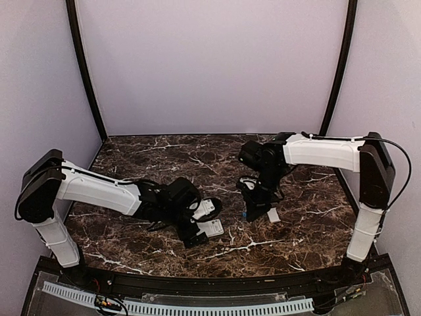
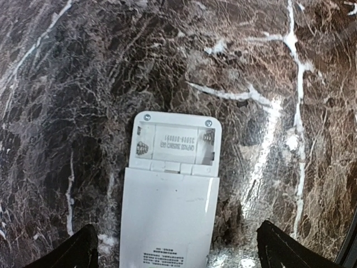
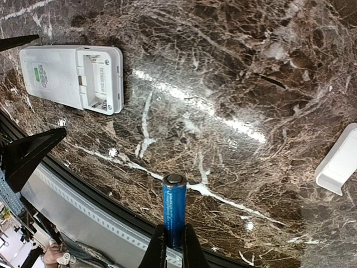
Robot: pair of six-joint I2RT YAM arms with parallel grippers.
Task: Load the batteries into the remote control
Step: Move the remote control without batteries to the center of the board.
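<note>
One cover plate: white, lying on the marble table beside the right arm, well apart from the remote.
Left gripper: jaws spread wide, one dark fingertip on either side of the handset; contact can't be told.
Right gripper: pinched narrow on a blue battery, whose free end pokes out past the fingertips.
Remote control: flat on the table, back up.
Battery compartment: uncovered; only contacts and printed lettering show inside.
</note>
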